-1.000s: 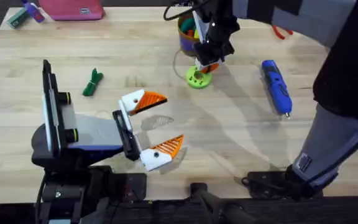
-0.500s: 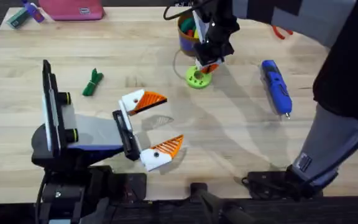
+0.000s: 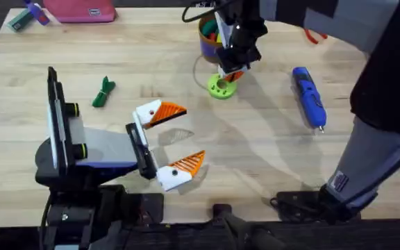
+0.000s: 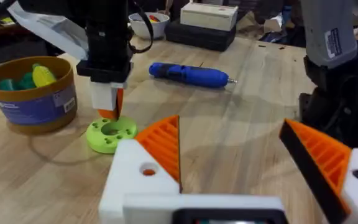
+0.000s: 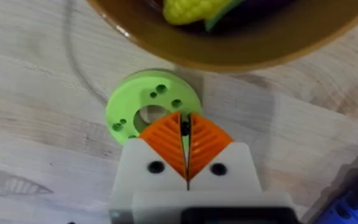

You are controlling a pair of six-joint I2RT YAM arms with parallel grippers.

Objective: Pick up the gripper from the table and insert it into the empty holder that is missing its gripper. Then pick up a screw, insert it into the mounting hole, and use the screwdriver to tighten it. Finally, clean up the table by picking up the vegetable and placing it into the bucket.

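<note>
Overhead: the right gripper (image 3: 232, 71) hangs over the green disc (image 3: 221, 86), just before the bucket (image 3: 209, 36); bare bench (image 3: 255, 146) separates it from the screwdriver (image 3: 308, 96). Left gripper (image 3: 174, 140) spread apart, the vegetable (image 3: 103, 92) well off. Right wrist: the orange pads (image 5: 166, 142) are pressed together on a small dark thing.

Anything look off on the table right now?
Nothing spilled or damaged. The vegetable still lies on the table, outside the bucket; the right gripper is shut over the green disc.
</note>
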